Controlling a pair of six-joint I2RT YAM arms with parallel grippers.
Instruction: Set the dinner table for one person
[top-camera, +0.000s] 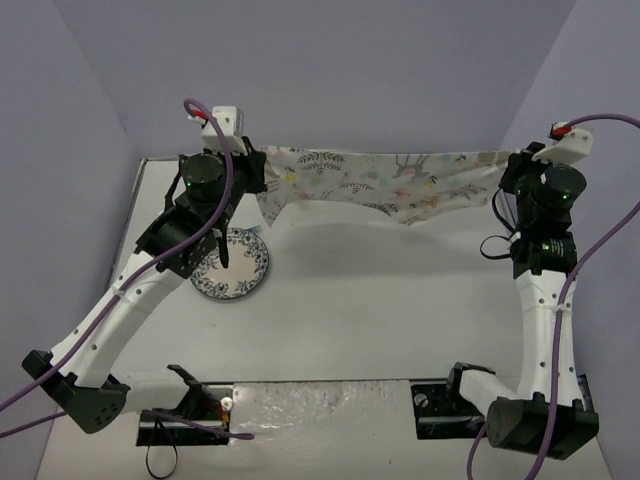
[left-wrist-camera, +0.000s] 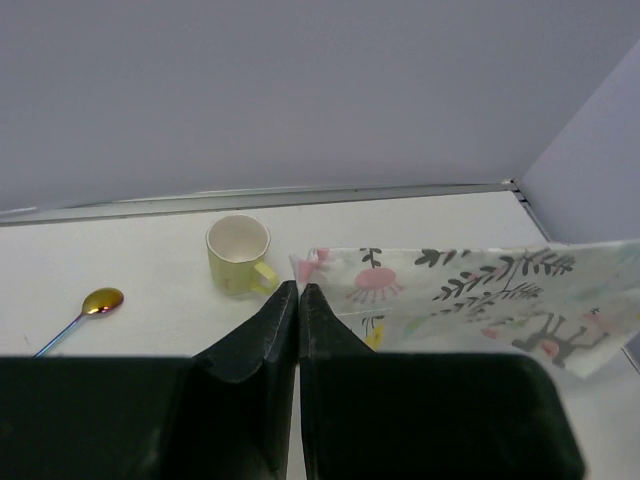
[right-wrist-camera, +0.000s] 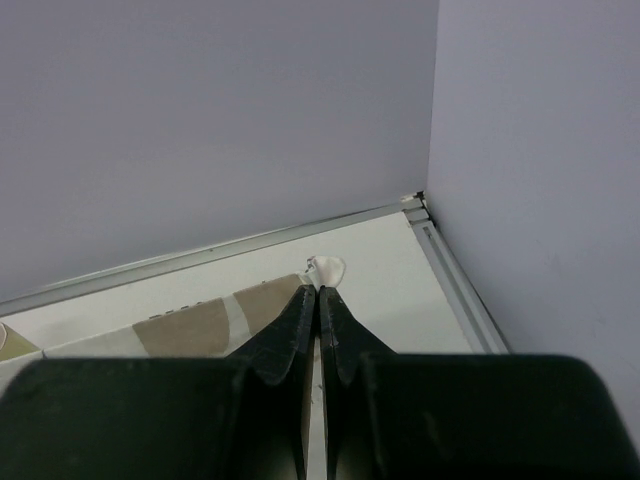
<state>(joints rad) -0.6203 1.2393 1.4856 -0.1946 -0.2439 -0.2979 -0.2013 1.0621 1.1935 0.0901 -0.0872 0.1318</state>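
The white cloth mat (top-camera: 385, 182), printed with pastel animals and leaves, hangs stretched in the air over the far side of the dinner table (top-camera: 400, 300). My left gripper (top-camera: 263, 168) is shut on its left corner and my right gripper (top-camera: 508, 166) on its right corner. In the left wrist view the shut gripper (left-wrist-camera: 298, 287) pinches the mat (left-wrist-camera: 470, 300). In the right wrist view the shut gripper (right-wrist-camera: 319, 290) pinches the mat's corner (right-wrist-camera: 328, 268). A blue-patterned plate (top-camera: 245, 268) lies partly under the left arm. A yellow-green cup (left-wrist-camera: 238, 255) and a spoon (left-wrist-camera: 85, 312) lie beyond the left gripper.
Purple walls close in the table at the back and on both sides, with metal edge strips (right-wrist-camera: 450, 270) along them. Both arm bases (top-camera: 180, 415) and a pale panel (top-camera: 320, 405) sit at the near edge. Purple cables trail from both arms.
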